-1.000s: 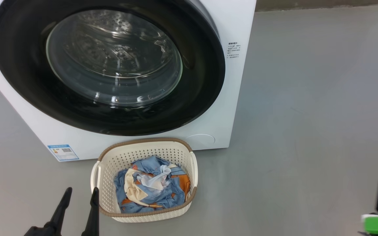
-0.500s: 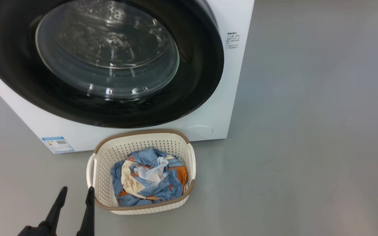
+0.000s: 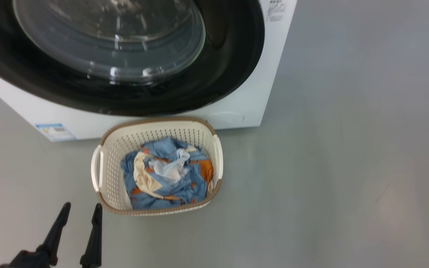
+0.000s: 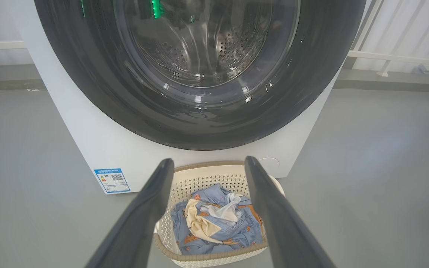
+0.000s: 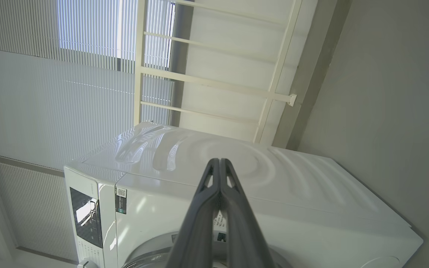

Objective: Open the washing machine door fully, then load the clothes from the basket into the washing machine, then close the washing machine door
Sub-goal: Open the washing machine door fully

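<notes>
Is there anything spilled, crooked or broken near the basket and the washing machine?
Nothing stands out. The basket stands upright on the floor before the washing machine, with all the clothes crumpled inside it, none on the floor. The washing machine door looks intact.

A bare indoor laundry corner here: a white front-loading washing machine (image 5: 292, 193) stands on a smooth grey floor (image 3: 348, 167), a basket (image 3: 110, 175) of clothes (image 3: 164, 175) sits right before it, and pale ribbed blinds (image 5: 24, 111) line the wall behind.
</notes>
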`<state>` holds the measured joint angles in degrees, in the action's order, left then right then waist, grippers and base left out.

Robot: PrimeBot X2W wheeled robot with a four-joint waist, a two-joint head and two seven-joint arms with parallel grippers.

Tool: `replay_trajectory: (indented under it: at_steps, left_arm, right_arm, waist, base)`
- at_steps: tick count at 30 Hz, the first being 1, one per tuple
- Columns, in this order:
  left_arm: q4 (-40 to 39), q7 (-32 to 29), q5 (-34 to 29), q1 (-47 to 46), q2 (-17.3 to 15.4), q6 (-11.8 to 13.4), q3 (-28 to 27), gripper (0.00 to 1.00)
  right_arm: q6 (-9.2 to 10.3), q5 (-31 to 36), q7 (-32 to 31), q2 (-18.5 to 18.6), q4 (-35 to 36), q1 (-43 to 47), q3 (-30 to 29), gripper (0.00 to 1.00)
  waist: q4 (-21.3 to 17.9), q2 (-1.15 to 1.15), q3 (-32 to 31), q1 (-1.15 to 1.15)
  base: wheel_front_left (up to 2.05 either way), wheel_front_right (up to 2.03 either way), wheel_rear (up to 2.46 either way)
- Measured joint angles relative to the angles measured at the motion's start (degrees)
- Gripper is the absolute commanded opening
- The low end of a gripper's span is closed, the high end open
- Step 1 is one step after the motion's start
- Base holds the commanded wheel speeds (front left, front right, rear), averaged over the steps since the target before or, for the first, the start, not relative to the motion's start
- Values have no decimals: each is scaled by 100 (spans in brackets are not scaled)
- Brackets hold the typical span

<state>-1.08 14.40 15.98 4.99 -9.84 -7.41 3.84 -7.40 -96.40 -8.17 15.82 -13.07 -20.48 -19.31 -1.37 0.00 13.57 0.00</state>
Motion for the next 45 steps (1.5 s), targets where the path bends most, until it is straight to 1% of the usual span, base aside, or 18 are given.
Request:
replay_trajectory:
  at_steps: [8,17,21,26,35,45]
  left_arm:
    - [-53,0,0,-99,-10,0,111,100]
    - [-56,0,9,-204,49,0,202,100]
    - [-59,0,10,-292,137,0,243,100]
    - [-60,1,10,-320,174,0,254,100]
    - [-74,1,10,-503,216,0,294,100]
    - [-54,24,35,-563,361,0,312,100]
  right_arm:
    - [0,263,-487,-51,-270,-1015,88,0]
    - [0,349,-832,-26,-487,-1734,178,0]
    - [0,349,-1003,36,-604,-2182,176,0]
    - [0,353,-1229,35,-624,-2452,231,0]
    - [0,530,-1635,-40,-634,-3159,764,0]
    - [0,676,-1831,42,-702,-3625,1022,0]
  waist:
    - [149,0,447,0]
    - [428,0,663,0]
    - [565,0,824,0]
    - [667,0,970,0]
    - [827,0,1308,0]
    - [1097,0,1526,0]
  base:
    - [0,0,0]
    - [0,0,0]
    - [0,0,0]
    - [0,0,0]
    - [0,0,0]
    - [0,0,0]
